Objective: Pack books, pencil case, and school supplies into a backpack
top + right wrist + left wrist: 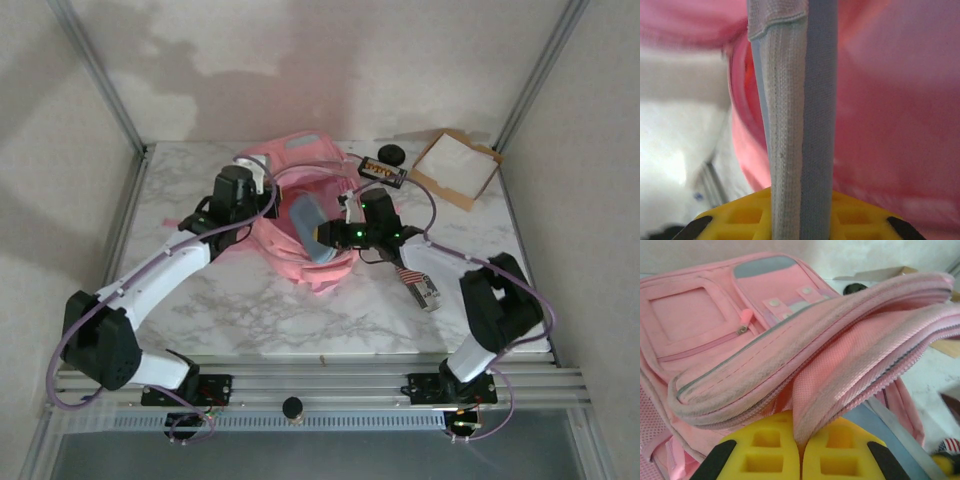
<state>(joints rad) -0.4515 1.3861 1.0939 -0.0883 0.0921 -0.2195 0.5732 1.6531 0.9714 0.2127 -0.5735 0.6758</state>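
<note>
Left gripper (800, 452): nearest the left wrist lens. Its yellow pads (765, 450) press together on a fold of pink lining at the backpack's mouth, jaws shut on fabric and nothing else.
Reason for that hold: it probably lifts the upper lip so that the main compartment gapes toward 3 o'clock, where the other arm comes in.
Backpack (300, 160): lies on the marble table (250, 310), at centre and slightly toward 12 o'clock in the top view. The pocketed front panel is uppermost and the zip is undone along the raised edge.
Right gripper (335, 235): at the backpack's 3 o'clock edge. Its fingers are clamped on one end of the pencil case, the gap between them no wider than the pouch.
Pencil case (308, 226): grey-blue and held edge-on, its free end over the opening and pointing to about 11 o'clock. Whether its tip is already under the lip cannot be told.
Reason for the edge-on grip: a thin profile should slip through a narrow slot more easily.
Flag-striped pack (418, 285): on the table at 4 o'clock of the backpack, apart from it and not yet packed.
Bystanders: the black item with orange marks (383, 171), the black round object (390, 154) and the cardboard tray (455, 165) sit at 1 to 2 o'clock, away from both grippers.
Stage: probably the pouch's insertion.
</note>
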